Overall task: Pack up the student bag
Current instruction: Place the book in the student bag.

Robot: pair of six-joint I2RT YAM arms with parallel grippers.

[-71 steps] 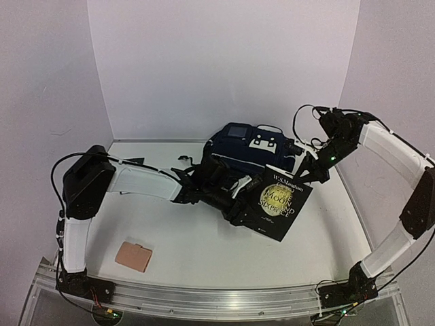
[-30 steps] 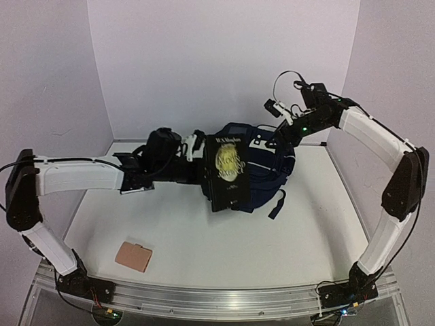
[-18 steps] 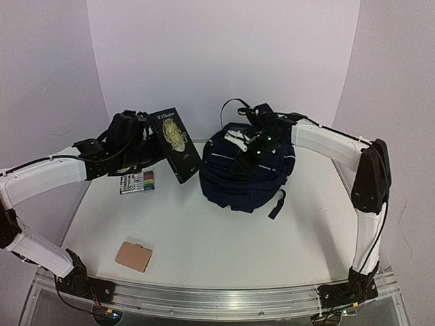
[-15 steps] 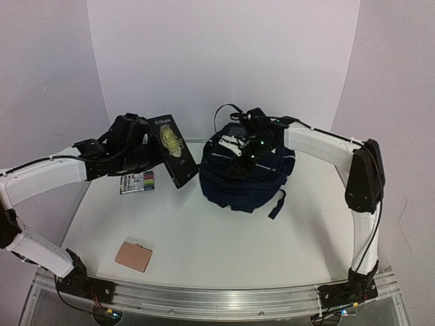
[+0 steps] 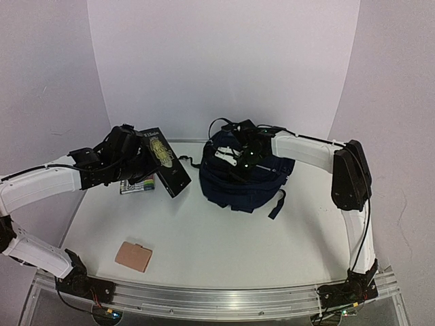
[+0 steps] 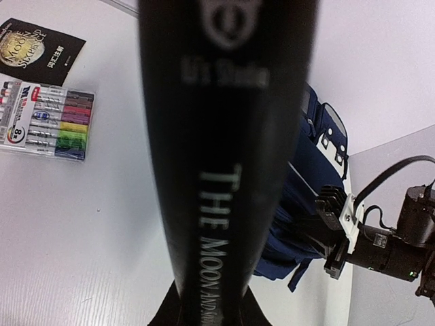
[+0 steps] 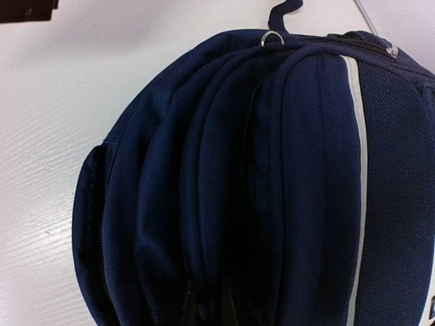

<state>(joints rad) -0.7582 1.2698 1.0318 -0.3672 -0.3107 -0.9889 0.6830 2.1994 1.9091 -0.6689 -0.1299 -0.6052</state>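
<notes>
The student bag point(image 5: 248, 183), a dark navy backpack with a thin pale stripe point(image 7: 360, 170), lies on the table at centre back. My right gripper point(image 5: 234, 157) rests on its top left part. In the right wrist view it point(image 7: 211, 305) is closing on a fold of the navy fabric. My left gripper point(image 5: 139, 163) is shut on a black book point(image 5: 163, 163) with a gold emblem, held tilted left of the bag. The book's spine point(image 6: 224, 170) fills the left wrist view and that gripper's point(image 6: 207, 309) fingertips show on both sides of it at the bottom.
A clear pack of coloured markers point(image 5: 136, 185) point(image 6: 44, 122) lies on the table under the held book. A flat black leaflet point(image 6: 34, 51) with gold lettering lies beside it. A small tan wallet point(image 5: 133, 257) sits near the front left. White walls close in the back and sides.
The left arm has carried the book from over the bag to the left and raised it. The right gripper came down onto the bag's top and is closing on its fabric.
</notes>
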